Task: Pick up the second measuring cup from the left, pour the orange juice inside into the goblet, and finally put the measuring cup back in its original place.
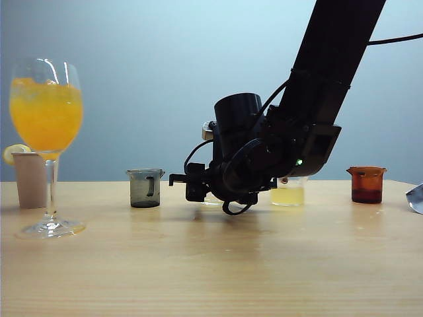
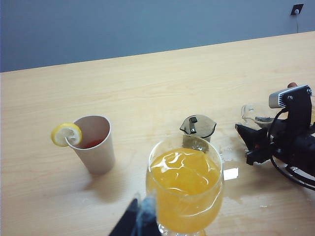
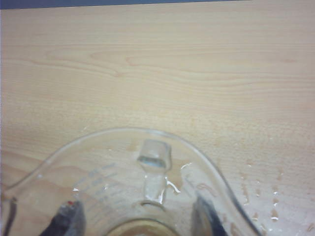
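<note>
Measuring cup: the small clear cup (image 3: 147, 187) sits between the fingers of the right hand (image 1: 198, 188), low over the surface (image 1: 211, 264), in the gap between the smoky grey cup (image 1: 145, 187) and the cup of pale yellow liquid (image 1: 288, 193); in the exterior view the hand hides most of it.

Contents: the cup looks drained, only a faint film at its base, while the goblet (image 1: 46, 119) at far left stands full of orange juice (image 1: 46, 115) with ice.

Step in hand: judged to be the return of the cup to its own spot in the row.

How to do it well: bring the cup down level until its base sits flat on the wood, keep it apart from both neighbours, then open the fingers straight outward and lift clear without dragging the rim.

Hazard: droplets and a wet patch (image 2: 231, 157) show on the wood near the cups, so the base may slide.

Right hand: fingers (image 3: 66, 219) set part-way apart on either side of the cup, apparently gripping it; whether the base already touches the surface cannot be told.

Left hand: the hand (image 2: 140, 221) is closed and empty, held above the goblet, near a paper cup (image 2: 96, 145) with a lemon slice (image 2: 66, 133).
</note>
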Motion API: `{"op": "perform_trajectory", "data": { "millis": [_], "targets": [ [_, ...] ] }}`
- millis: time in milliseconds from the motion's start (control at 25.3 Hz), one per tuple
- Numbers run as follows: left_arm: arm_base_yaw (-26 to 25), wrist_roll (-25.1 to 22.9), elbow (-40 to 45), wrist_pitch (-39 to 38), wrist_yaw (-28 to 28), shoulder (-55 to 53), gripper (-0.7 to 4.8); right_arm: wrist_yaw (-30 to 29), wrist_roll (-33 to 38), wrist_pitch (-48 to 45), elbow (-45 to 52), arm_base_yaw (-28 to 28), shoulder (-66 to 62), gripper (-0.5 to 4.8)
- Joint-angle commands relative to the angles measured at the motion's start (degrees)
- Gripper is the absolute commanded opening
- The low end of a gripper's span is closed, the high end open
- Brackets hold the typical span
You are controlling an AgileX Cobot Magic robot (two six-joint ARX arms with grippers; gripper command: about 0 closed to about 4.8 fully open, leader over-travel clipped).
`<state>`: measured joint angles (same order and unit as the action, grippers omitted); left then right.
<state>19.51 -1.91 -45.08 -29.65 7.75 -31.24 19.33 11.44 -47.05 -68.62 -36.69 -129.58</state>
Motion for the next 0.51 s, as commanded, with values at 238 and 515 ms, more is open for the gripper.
{"op": "perform_trajectory", "data": {
  "millis": [238,515],
  "targets": [
    [0.0,-0.2,-0.3,0.5,0.0,0.0,-0.03,-1.6,0.0,0.3,-0.1,-0.1,0.4,4.27],
    [0.0,-0.2,-0.3,0.5,0.0,0.0,-0.03,-4.9,-1.4,2.4,0.1,-0.6,3.0,4.27]
  ]
}}
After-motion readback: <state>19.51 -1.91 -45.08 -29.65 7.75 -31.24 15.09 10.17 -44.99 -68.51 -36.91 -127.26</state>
